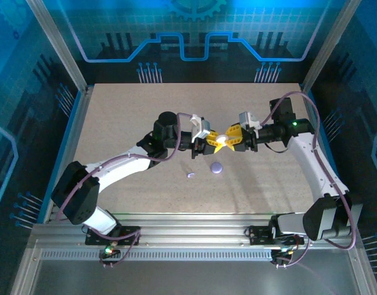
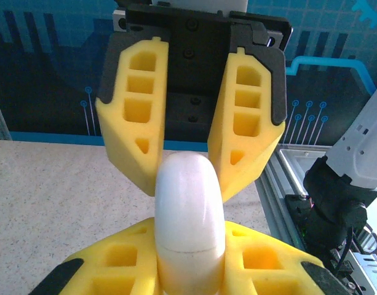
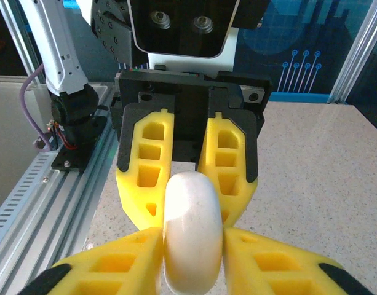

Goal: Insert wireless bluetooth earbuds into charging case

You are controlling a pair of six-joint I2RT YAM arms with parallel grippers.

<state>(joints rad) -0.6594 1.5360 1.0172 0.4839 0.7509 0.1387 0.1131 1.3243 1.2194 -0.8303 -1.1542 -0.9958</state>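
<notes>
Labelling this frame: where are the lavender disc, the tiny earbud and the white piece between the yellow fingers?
lavender disc (image 1: pixel 216 166): top view, its top face.
earbud (image 1: pixel 189 175): top view, its body.
white piece (image 3: pixel 193 236): right wrist view, its rounded front.

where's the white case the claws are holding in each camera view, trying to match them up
top external: white case at centre, between the left claw and right claw tips.
left wrist: the case stands lower centre, yellow fingers on both sides.
right wrist: the case is lower centre too, flanked the same way.
shared landmark: the opposing claw's yellow fingers at the top of both wrist views.
</notes>
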